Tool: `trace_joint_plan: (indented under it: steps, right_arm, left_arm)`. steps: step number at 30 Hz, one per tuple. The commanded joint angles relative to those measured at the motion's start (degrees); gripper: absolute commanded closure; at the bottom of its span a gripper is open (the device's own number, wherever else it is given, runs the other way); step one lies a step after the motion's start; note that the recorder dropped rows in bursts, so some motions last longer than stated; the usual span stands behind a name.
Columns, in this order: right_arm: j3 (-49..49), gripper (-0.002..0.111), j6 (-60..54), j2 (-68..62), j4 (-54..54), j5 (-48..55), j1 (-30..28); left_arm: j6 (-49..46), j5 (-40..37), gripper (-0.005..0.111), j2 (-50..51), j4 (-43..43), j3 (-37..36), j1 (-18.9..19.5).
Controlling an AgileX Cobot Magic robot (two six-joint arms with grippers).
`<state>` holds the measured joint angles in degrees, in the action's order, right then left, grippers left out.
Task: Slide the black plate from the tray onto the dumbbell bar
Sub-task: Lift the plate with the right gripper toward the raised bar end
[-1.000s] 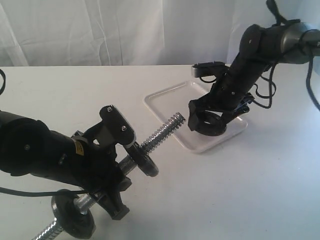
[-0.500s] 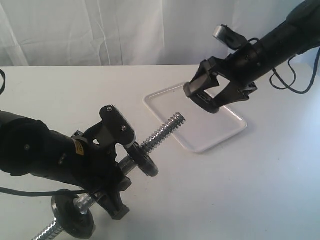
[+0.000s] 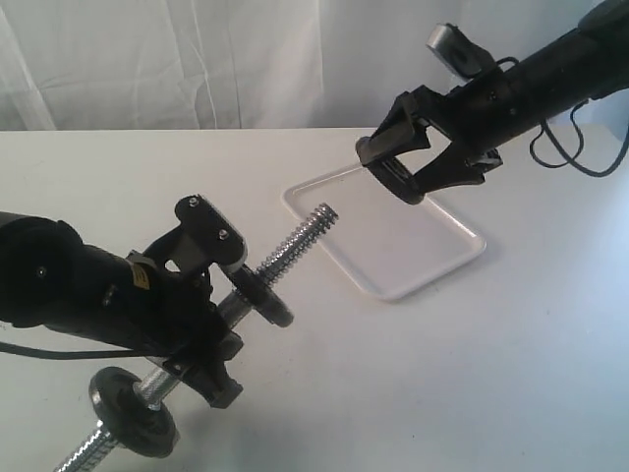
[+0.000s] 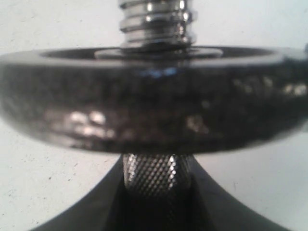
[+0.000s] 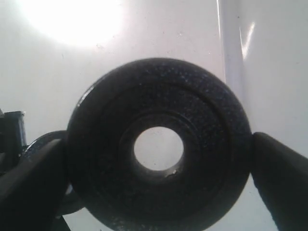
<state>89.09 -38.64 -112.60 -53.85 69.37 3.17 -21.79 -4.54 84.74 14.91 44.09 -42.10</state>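
Since a second ago the dumbbell bar [image 3: 295, 243] has shifted left, and my right gripper [image 3: 391, 175] has risen off the tray [image 3: 393, 246]. I count one bar, clenched in my left gripper [image 3: 208, 307] with two black discs [image 3: 263, 298] on it, one white tray, and one black plate [image 5: 106, 144] pinched by its rim in the right gripper, above the tray's far edge and apart from the bar's threaded tip. White table [image 3: 491, 374], white curtain [image 3: 197, 59] behind.
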Motion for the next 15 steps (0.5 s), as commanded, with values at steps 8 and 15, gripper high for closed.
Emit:
trace_joint_plan:
  steps: [8,15]
  right_arm:
    - [-2.58,0.108,1.93,12.20,-9.69,0.59,0.38]
    - [-8.50,0.108,3.22,17.02,-8.63,0.59,4.22]
  left_arm:
    - [0.00,7.89,0.107,-3.12,1.33,1.50,0.81]
    - [-0.32,9.02,0.107,-3.12,1.33,1.50,0.81]
